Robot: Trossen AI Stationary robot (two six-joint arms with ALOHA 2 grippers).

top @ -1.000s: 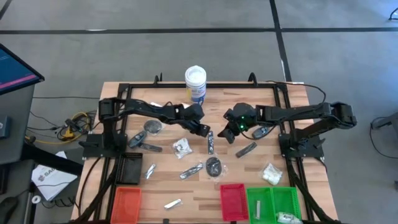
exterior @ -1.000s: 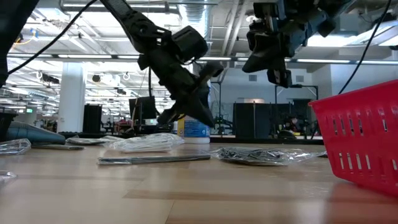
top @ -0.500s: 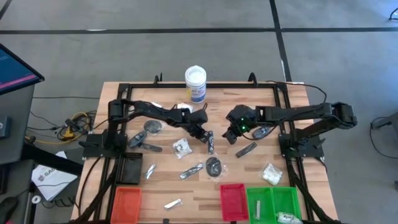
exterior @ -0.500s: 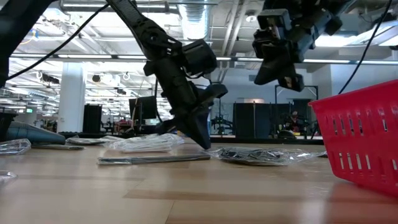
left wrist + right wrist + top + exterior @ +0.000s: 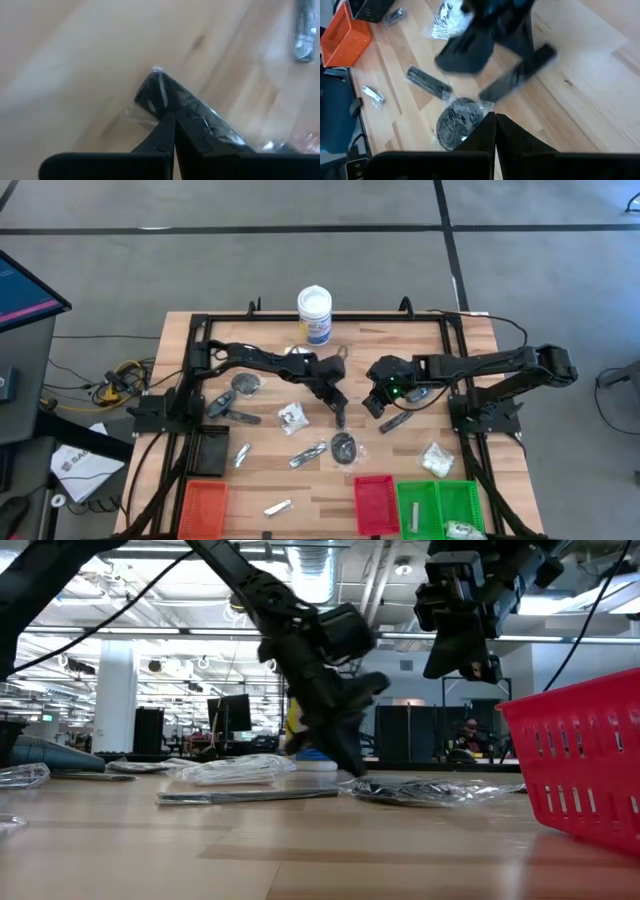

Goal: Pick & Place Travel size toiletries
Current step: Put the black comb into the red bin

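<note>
Our left gripper [image 5: 340, 409] is closed, tip down on a black stick [image 5: 195, 112] in clear wrap mid-tabletop. Our right gripper [image 5: 376, 402], also closed and empty, hangs just beside it above the table. Other toiletries lie scattered around.

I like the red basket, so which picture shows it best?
The high view: the whole red basket shows from above, at the table's near edge beside the green one. The low view shows only its slotted side wall. Neither wrist view shows it.
</note>
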